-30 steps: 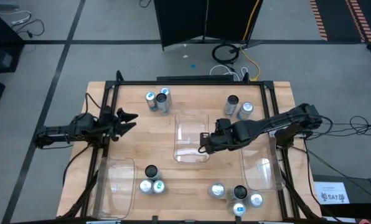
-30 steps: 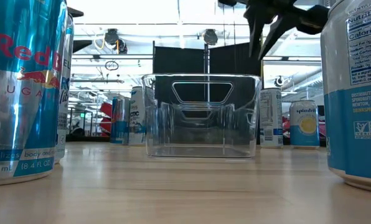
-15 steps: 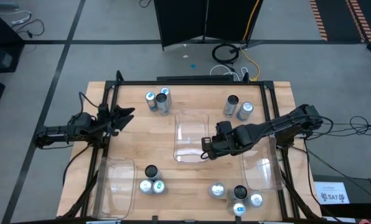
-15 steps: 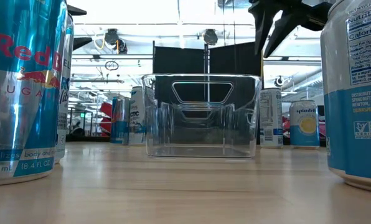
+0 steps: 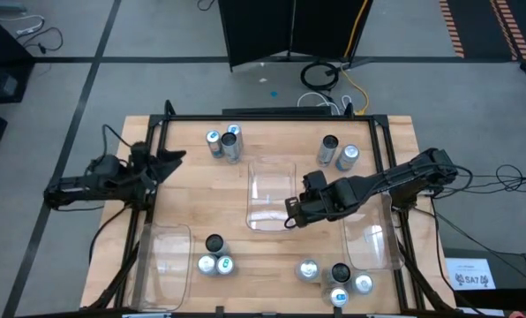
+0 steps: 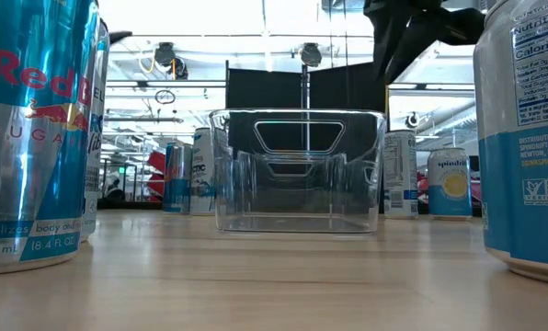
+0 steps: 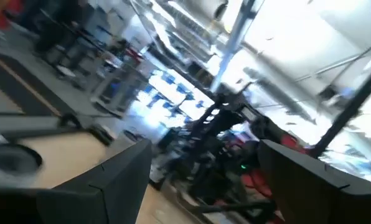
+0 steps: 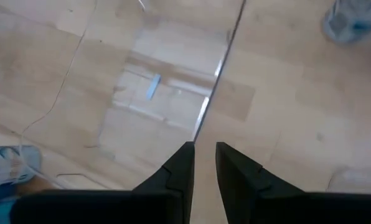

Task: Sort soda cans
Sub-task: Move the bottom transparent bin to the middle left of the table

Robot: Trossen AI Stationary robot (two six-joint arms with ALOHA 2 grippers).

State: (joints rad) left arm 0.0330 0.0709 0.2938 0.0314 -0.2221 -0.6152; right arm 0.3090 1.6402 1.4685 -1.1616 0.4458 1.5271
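Soda cans stand upright on their bases in four groups: far left (image 5: 231, 141), far right (image 5: 329, 146), near left (image 5: 214, 243) and near right (image 5: 340, 274). My right gripper (image 5: 291, 212) (image 8: 204, 152) hangs over the near right corner of the middle clear tray (image 5: 272, 190). Its fingers are shut to a narrow slit, in line with the tray's right rim (image 8: 220, 62). In the low view it (image 6: 381, 78) stays above that rim. My left gripper (image 5: 170, 159) (image 7: 204, 180) is open at the table's left edge, off the cans.
A clear tray (image 5: 164, 256) lies near left and another (image 5: 369, 238) near right. The table's dark frame rails (image 5: 157, 132) run along its sides. Two cans (image 6: 35, 138) (image 6: 527, 138) stand close to the near edge. Bare wood lies between the middle tray and the near can groups.
My right gripper has barely moved over the middle tray, and its fingers have stayed nearly shut. My left gripper has drawn back toward the table's left and far side, staying open. No can or tray has moved.
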